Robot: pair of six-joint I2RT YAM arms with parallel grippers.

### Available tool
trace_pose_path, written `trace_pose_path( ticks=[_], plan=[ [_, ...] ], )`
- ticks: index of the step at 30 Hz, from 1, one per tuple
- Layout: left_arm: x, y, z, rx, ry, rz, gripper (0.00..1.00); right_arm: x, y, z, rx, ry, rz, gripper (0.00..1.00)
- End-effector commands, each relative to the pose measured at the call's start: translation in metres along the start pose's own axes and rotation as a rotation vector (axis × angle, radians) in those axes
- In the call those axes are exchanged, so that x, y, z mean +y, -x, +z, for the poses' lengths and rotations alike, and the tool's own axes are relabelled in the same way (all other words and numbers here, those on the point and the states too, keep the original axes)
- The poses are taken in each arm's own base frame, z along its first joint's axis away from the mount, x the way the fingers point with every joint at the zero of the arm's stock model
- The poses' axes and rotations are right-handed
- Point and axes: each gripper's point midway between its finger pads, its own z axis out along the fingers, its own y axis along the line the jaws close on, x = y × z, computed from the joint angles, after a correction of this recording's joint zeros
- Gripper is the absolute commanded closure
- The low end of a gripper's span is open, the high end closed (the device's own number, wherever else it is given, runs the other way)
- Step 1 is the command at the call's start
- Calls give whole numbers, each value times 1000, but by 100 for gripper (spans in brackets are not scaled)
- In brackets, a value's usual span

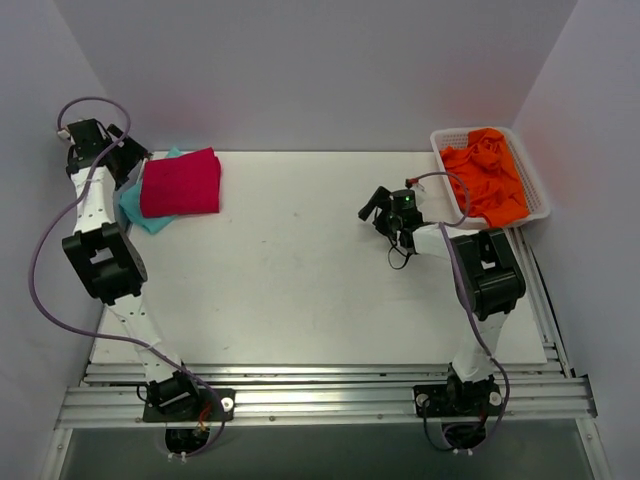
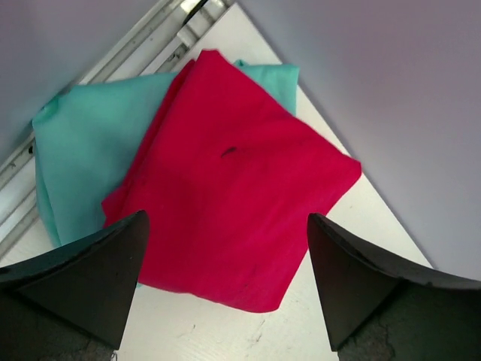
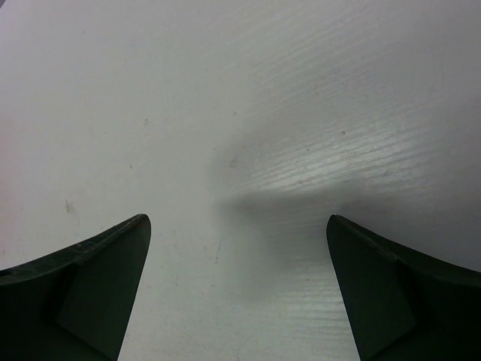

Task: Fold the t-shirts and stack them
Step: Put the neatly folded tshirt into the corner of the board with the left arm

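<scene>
L gripper, jaws spread, is hovering over folded crimson cloth t-shirt stacked on folded teal t-shirt far-left as pile base; R gripper, spread + empty, is sitting mid-table nr white plastic basket holding crumpled orange t-shirts yet to fold.

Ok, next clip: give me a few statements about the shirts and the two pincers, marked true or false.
1. The crimson t-shirt lies folded on top of the teal t-shirt. True.
2. The orange t-shirts lie folded flat on the table. False: they sit crumpled in the white basket at the far right.
3. The right pincer grips an orange shirt. False: it is open over bare table with nothing between its fingers.
4. The left pincer is open above the crimson t-shirt, holding nothing. True.
</scene>
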Motion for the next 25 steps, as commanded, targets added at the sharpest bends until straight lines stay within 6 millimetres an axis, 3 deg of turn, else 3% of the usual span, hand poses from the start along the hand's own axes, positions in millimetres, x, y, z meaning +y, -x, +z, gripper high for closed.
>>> trace_pose_path(
  ticks=[1, 3, 5, 6, 7, 8, 9, 10, 11, 12, 13, 14, 15, 16, 17, 18, 20, 21, 25],
  plan=[
    [-31, 33, -40, -148, -70, -40, 6, 19, -1, 2, 2, 54, -46, 0],
    [-45, 38, -59, -189, -111, -28, 6, 33, 2, -4, -15, 87, -85, 0],
    [-61, 29, -70, -189, -120, 16, 6, 55, -4, -11, -23, 121, -173, 0],
    [-71, 29, -83, -201, -128, 37, 6, 73, 2, -21, -50, 155, -205, 0],
    [-75, 24, -89, -203, -116, 58, 6, 92, -8, -29, -60, 190, -269, 0],
    [-85, 8, -93, -182, -111, 105, 6, 104, -10, -37, -75, 214, -297, 0],
    [-94, 6, -110, -195, -117, 123, 6, 118, -8, -49, -99, 243, -315, 0],
    [-91, -11, -111, -171, -94, 141, 6, 129, -14, -57, -111, 257, -335, 0],
    [-104, -28, -118, -167, -100, 180, 6, 134, -12, -63, -132, 255, -347, 0],
    [-114, -31, -140, -192, -124, 192, 6, 142, -7, -74, -151, 271, -351, 0],
    [-119, -43, -149, -193, -129, 209, 6, 143, -8, -78, -156, 267, -358, 0],
    [-106, -66, -146, -178, -80, 225, 6, 147, -9, -84, -175, 263, -378, 0],
    [-130, -89, -172, -181, -140, 260, 6, 154, -3, -95, -198, 277, -383, 0],
    [-131, -104, -181, -179, -140, 281, 6, 156, -3, -101, -207, 276, -395, 0],
    [-112, -127, -179, -169, -74, 312, 6, 162, 0, -113, -233, 281, -407, 0],
    [-125, -147, -202, -171, -120, 344, 6, 166, 2, -120, -245, 286, -415, 0],
    [-119, -166, -213, -178, -123, 391, 6, 171, 4, -134, -272, 292, -429, 0],
    [-106, -180, -216, -163, -111, 414, 6, 178, 10, -147, -305, 304, -432, 0],
    [-85, -191, -225, -143, -95, 458, 6, 192, 19, -180, -383, 333, -444, 0]
  ],
)
